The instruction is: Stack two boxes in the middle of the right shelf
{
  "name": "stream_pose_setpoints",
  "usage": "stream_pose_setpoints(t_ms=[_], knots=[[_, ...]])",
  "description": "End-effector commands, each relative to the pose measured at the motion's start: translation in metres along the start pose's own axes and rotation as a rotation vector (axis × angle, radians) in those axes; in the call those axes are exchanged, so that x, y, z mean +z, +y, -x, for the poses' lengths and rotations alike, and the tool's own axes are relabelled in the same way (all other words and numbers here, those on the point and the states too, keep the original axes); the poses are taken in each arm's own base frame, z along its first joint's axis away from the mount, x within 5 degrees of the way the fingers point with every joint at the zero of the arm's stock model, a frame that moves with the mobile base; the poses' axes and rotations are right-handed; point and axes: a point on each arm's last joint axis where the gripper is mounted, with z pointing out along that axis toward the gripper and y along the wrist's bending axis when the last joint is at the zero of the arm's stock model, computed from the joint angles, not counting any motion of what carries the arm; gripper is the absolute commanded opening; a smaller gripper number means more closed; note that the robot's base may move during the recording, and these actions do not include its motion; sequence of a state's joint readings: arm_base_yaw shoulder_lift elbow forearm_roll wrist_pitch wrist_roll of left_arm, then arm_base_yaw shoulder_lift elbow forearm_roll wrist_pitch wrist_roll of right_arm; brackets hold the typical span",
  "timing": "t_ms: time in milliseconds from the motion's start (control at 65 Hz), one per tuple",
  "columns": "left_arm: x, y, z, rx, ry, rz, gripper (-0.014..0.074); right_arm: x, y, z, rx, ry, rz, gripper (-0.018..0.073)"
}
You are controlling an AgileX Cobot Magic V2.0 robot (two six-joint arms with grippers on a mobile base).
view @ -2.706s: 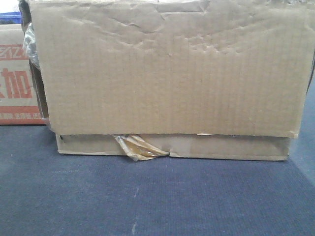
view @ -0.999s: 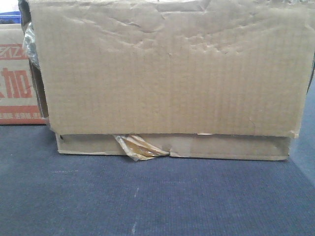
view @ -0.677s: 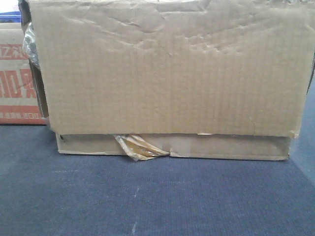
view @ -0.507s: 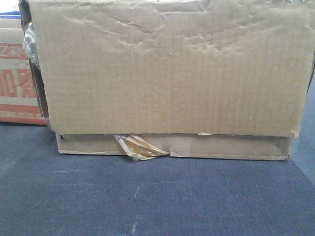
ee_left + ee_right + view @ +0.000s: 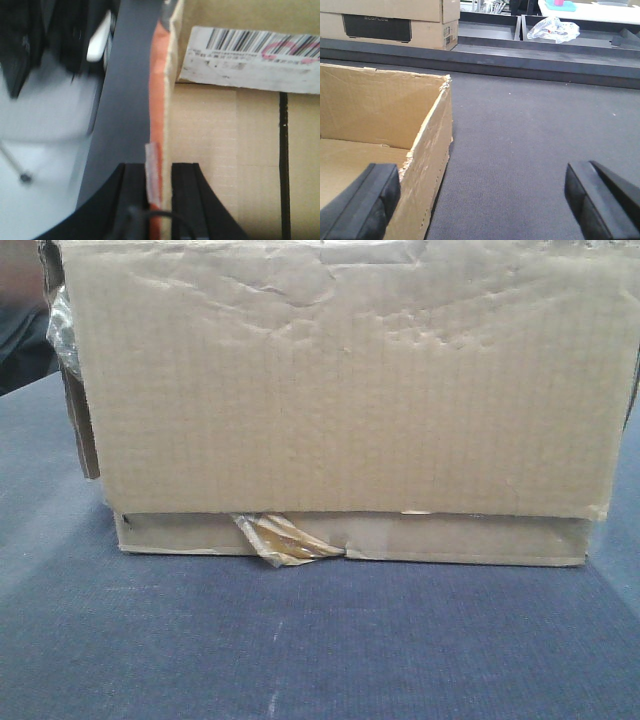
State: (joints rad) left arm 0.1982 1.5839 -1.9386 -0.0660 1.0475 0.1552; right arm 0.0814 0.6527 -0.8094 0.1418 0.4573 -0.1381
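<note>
Pinching box [image 5: 225,145] wall (left claw [image 5: 161,175])

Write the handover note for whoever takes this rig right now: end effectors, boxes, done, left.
Left end effector: shut on the side wall of the orange-sided box.
Right end effector: open, straddling the wall of a torn-rimmed carton, not gripping.
Front view: plain taped carton on the blue carpet, possibly the same one.
Done: one grasp and lift. Left: stack the held box, then the other, on the shelf, which is out of view.
</note>
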Motion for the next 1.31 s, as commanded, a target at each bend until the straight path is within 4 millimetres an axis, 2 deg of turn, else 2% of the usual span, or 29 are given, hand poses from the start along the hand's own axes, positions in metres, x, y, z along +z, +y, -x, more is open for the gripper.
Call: stream_pose_setpoints(t_ms=[0, 62, 138, 277, 461, 615, 815, 953, 1092, 1246, 1292], knots=[[-0.032, -0.017, 0.013, -0.037, -0.089, -0.069, -0.0111, 0.0, 0.0, 0.003, -0.009, -0.017, -0.005, 0.0568], [-0.043, -0.03, 0.016, -0.033, -0.114, -0.103, -0.0111, 0.0, 0.0, 0.003, -0.009, -0.017, -0.005, 0.0568], [-0.054, -0.055, 0.018, -0.013, -0.134, -0.176, -0.0111, 0.0, 0.0, 0.003, -0.009, -0.019, -0.005, 0.0568], [-0.061, -0.103, 0.018, -0.001, -0.135, -0.311, -0.0111, 0.0, -0.001, 0.004, -0.009, -0.023, -0.006, 0.0568], [-0.05, -0.165, 0.014, 0.016, -0.129, -0.447, -0.0111, 0.0, -0.001, 0.004, -0.009, -0.023, -0.006, 0.0568], [-0.013, -0.21, 0.0, 0.025, -0.02, -0.479, -0.0111, 0.0, 0.0, 0.004, -0.009, -0.023, -0.003, 0.0568], [0.038, -0.232, -0.019, 0.024, 0.118, -0.427, -0.0111, 0.0, 0.004, 0.004, -0.015, -0.024, 0.027, 0.0568], [0.061, -0.241, -0.03, 0.029, 0.183, -0.415, -0.0111, 0.0, 0.005, 0.004, -0.018, -0.024, 0.038, 0.0568], [0.07, -0.244, -0.035, 0.037, 0.214, -0.407, -0.0111, 0.0, 0.006, 0.004, -0.019, -0.024, 0.047, 0.0568], [0.071, -0.244, -0.035, 0.036, 0.212, -0.407, -0.011, 0.0, 0.007, 0.004, -0.021, -0.024, 0.054, 0.0568], [0.071, -0.244, -0.035, 0.036, 0.212, -0.407, -0.0086, 0.0, 0.007, 0.004, -0.021, -0.024, 0.054, 0.0568]])
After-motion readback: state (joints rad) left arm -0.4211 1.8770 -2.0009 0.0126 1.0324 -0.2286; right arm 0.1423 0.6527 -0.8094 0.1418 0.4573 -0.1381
